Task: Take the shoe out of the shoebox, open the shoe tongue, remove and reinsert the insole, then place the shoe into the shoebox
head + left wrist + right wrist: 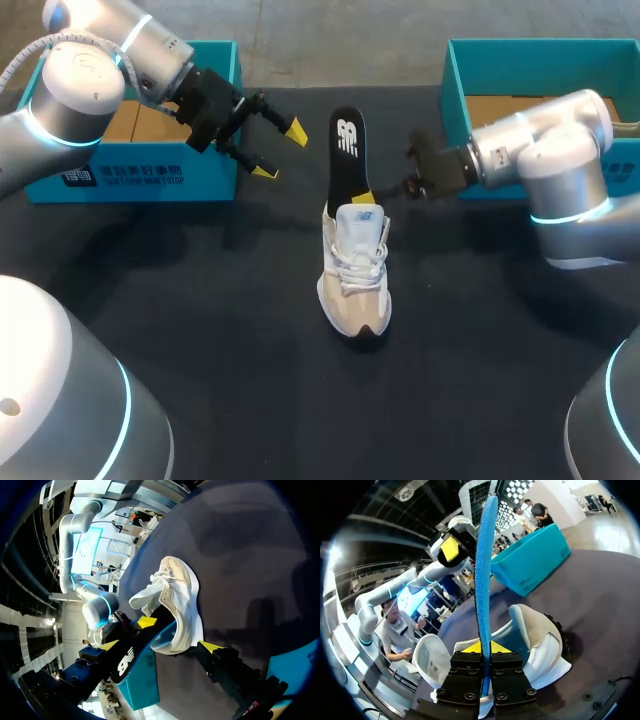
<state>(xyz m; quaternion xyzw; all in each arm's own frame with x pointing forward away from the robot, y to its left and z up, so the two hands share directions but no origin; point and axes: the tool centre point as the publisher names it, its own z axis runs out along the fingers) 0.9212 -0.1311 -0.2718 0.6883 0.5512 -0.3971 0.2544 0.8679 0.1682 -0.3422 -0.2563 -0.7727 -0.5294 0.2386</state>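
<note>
Right tool [483, 649]: pressed together, pinching the insole [347, 150] low down; the insole rises edge-on straight ahead of its fingers. Counter [200, 300] lies under both tools; one shoebox [130, 182] just behind the left tool [281, 151], second shoebox [455, 85] behind the right tool. Shoe [354, 270] upright just beneath the right tool, heel nearest it; well apart from the left tool, which is spread and empty. Judgement: insole mid-handling; keep it in line with the shoe's length; bring the left tool in to steady the shoe, which looks light and likely to slide.
</note>
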